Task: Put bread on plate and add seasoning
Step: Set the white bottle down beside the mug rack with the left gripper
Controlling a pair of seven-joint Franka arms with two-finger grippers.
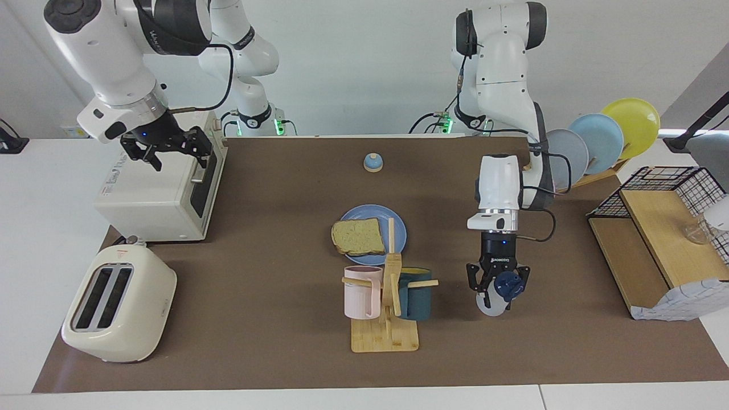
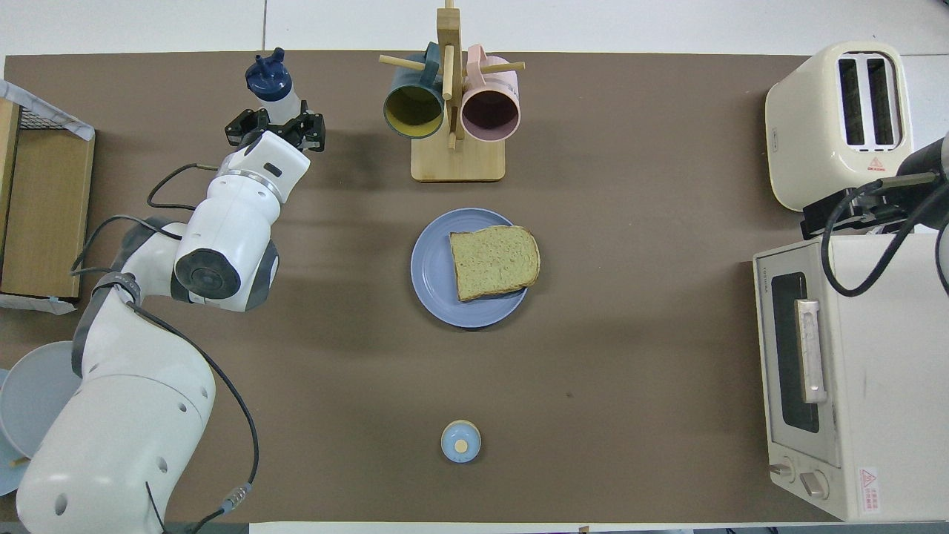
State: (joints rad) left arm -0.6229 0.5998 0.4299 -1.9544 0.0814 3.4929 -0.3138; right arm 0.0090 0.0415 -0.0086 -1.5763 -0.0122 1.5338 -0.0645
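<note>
Bell (image 2: 460, 440) sits on the tabletop (image 2: 630, 371) nearest the robots, mid-width. Toaster oven (image 2: 838, 371) at the right arm's end; the right gripper (image 1: 171, 149) hangs above its top, arm bent and waiting, fingers spread wide with nothing between them.

Plate (image 2: 431, 267) lies at the table's middle, flat. The bread (image 2: 494, 261) rests on it, shifted toward the right arm's end so one crust edge overhangs the rim.

Left arm reaches out from its base, elbow bent, forearm and wrist slanting outward and down. Left gripper (image 1: 496, 285) is clamped on the seasoning (image 2: 271, 87), fingers pressed on the translucent body below the navy cap. Bottle is tilted, cap leaning away from the robots. Its base is at or just above the tabletop; contact cannot be told for sure. It is beside the mug rack (image 2: 457, 111), toward the left arm's end, well apart from the plate.

Mug rack stands farther from the robots than the plate, a teal and a pink mug on its pegs. Toaster (image 2: 841, 122) farthest out, at the right arm's end.
</note>
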